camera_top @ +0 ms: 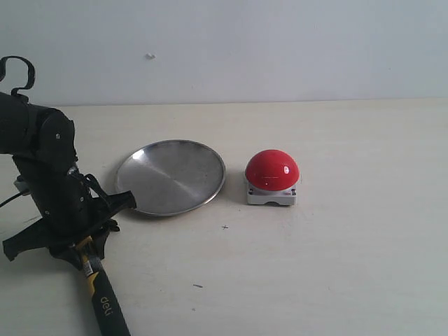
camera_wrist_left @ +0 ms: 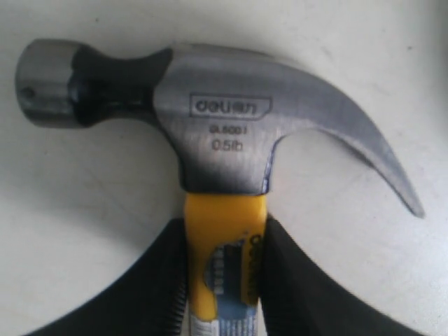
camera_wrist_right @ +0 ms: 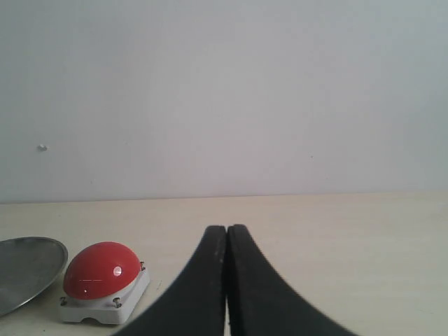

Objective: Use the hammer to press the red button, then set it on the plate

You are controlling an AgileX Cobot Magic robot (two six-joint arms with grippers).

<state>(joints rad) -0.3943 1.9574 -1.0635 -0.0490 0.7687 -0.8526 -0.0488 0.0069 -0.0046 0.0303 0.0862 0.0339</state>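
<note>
My left pincer [camera_wrist_left: 224, 234] grips one hammer [camera_wrist_left: 224, 133]; my right pincer [camera_wrist_right: 227, 232] is closed. One plate [camera_top: 170, 176], one button [camera_top: 271, 169], mid table [camera_top: 336, 266].

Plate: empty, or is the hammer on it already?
Empty. Only bare metal shows on the plate; the hammer is off to its side, its yellow neck clamped in the left gripper.

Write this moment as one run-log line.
left gripper: shut on hammer neck | right gripper: shut, empty | red button: untouched | plate: empty
</note>
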